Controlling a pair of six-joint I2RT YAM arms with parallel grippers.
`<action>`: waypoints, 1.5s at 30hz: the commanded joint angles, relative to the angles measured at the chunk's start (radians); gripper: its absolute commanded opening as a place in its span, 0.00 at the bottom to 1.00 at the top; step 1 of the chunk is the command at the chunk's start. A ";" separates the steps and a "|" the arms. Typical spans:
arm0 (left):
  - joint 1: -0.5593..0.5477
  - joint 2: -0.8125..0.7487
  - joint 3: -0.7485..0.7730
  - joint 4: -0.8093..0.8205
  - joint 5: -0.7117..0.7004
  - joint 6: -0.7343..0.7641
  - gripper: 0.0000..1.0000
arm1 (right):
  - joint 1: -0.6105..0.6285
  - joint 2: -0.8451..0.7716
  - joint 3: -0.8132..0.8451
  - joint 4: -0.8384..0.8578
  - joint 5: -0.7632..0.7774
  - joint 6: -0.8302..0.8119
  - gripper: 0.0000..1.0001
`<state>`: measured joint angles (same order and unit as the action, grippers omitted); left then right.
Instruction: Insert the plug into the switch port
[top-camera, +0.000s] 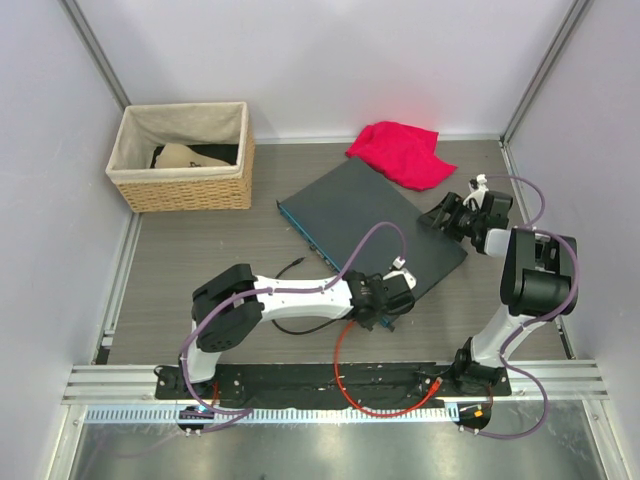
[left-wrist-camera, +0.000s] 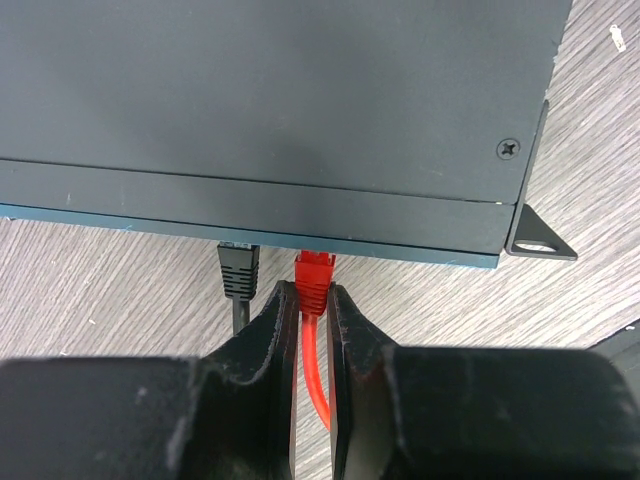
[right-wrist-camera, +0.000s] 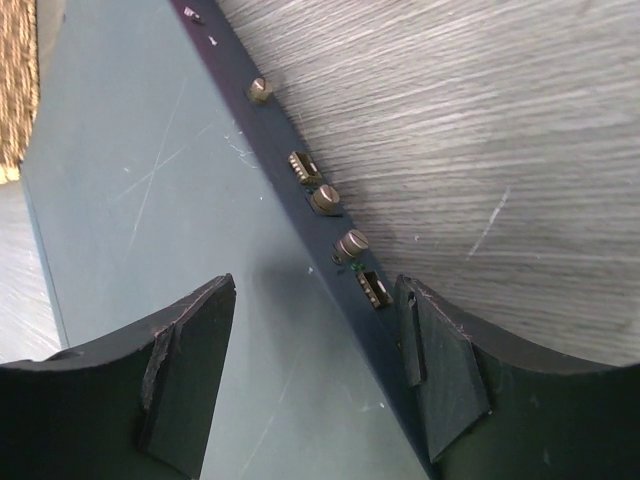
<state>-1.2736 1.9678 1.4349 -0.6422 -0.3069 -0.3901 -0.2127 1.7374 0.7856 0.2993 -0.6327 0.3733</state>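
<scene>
The switch, a flat dark-grey box (top-camera: 365, 220), lies slantwise mid-table with its teal front face (top-camera: 325, 250) turned toward the arms. My left gripper (left-wrist-camera: 313, 298) is shut on the red plug (left-wrist-camera: 314, 272). The plug's tip sits against the teal front face (left-wrist-camera: 450, 259), under the box's top edge. The switch port itself is hidden by that edge. The red cable (top-camera: 345, 375) trails back to the near rail. My right gripper (right-wrist-camera: 315, 370) is open and straddles the box's back edge: one finger (right-wrist-camera: 190, 370) is over the top, the other (right-wrist-camera: 445, 370) is beyond the rear face.
A black plug (left-wrist-camera: 238, 268) sits in the front face just left of the red one. A mounting ear (left-wrist-camera: 541, 242) sticks out at the box's corner. A woven basket (top-camera: 180, 160) stands back left. A red cloth (top-camera: 402, 152) lies behind the box.
</scene>
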 joint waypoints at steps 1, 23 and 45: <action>0.042 -0.035 0.079 0.193 -0.081 -0.018 0.00 | 0.067 0.013 0.027 -0.094 -0.119 -0.020 0.72; 0.072 -0.021 0.125 0.299 -0.046 -0.013 0.06 | 0.111 -0.005 0.066 -0.201 -0.070 -0.082 0.73; 0.313 -0.625 -0.238 -0.029 -0.161 -0.062 1.00 | 0.072 -0.614 0.129 -0.564 0.415 -0.071 0.86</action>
<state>-1.1019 1.4769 1.2316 -0.6102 -0.4183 -0.4385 -0.1432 1.2751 0.8501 -0.1658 -0.3412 0.2707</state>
